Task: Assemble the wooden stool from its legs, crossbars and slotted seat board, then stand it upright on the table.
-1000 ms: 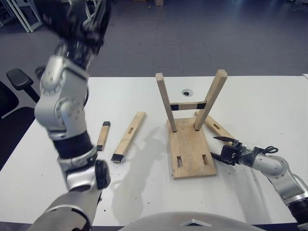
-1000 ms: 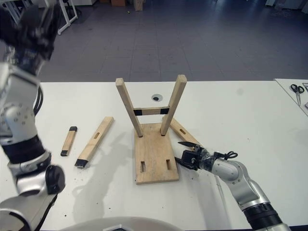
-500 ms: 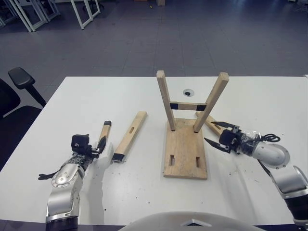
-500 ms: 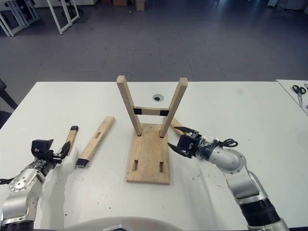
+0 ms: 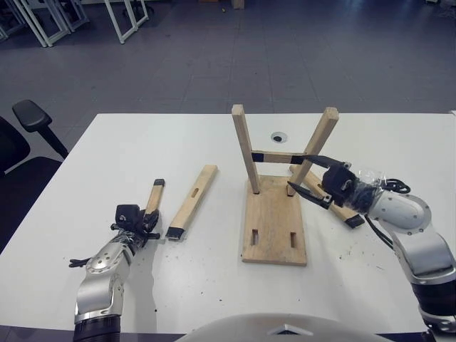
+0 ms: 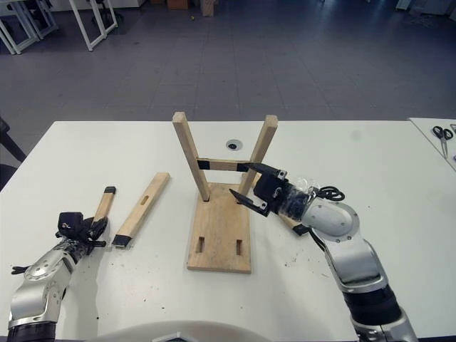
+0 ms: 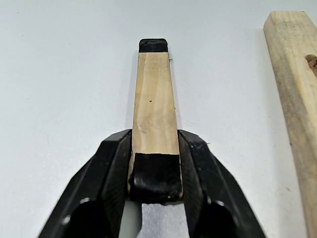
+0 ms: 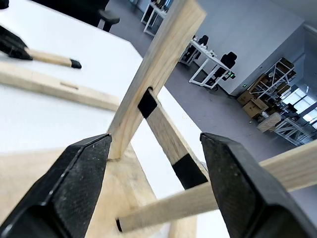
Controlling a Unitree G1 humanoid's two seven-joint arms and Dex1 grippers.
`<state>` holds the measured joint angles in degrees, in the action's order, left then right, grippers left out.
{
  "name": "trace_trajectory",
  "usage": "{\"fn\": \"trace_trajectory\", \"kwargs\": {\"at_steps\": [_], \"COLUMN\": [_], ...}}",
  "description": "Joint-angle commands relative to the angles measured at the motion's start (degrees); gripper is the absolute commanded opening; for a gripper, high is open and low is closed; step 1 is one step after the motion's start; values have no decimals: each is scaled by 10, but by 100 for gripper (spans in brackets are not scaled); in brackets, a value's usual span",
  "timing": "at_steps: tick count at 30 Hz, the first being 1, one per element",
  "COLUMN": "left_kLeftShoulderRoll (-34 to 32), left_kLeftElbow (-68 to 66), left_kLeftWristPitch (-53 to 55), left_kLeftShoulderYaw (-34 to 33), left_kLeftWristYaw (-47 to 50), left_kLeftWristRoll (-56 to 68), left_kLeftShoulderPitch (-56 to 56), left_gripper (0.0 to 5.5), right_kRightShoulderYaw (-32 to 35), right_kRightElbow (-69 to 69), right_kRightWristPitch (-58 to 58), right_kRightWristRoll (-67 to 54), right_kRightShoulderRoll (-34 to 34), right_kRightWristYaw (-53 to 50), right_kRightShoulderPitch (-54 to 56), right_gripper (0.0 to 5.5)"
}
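Left wrist view shows the left gripper (image 7: 154,138) clamped on the black-tipped end of a short crossbar (image 7: 153,99) lying flat on the table (image 5: 214,142), while the right gripper (image 5: 299,172), spread wide, is in front of one upright leg (image 5: 318,135) set in the seat board (image 5: 274,224).

I can read nothing from my station: no text, label, number or sign on the crossbar (image 7: 153,109), the seat board (image 5: 274,214) or the tabletop (image 5: 178,142).
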<state>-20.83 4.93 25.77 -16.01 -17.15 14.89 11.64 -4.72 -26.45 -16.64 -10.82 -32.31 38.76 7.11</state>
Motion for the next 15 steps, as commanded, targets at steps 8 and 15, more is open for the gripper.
{"fn": "trace_trajectory", "kwargs": {"at_steps": [8,15], "left_kLeftShoulderRoll": [16,-2], "left_kLeftElbow": [90,200], "left_kLeftWristPitch": [-338,-307], "left_kLeftShoulderYaw": [30,144], "left_kLeftWristYaw": [5,-67], "left_kLeftWristRoll": [-56,-46], "left_kLeftShoulderPitch": [-116,-248], "left_gripper": [132,132], "right_kRightShoulderYaw": [136,205], "right_kRightElbow": [-56,-6], "right_kRightWristPitch": [-279,-333], "right_kRightWristRoll": [-381,-683], "right_kRightShoulderRoll": [110,137], "right_kRightWristYaw": [-112,-232], "right_kRightShoulderPitch": [58,125], "right_gripper": [438,438]}}
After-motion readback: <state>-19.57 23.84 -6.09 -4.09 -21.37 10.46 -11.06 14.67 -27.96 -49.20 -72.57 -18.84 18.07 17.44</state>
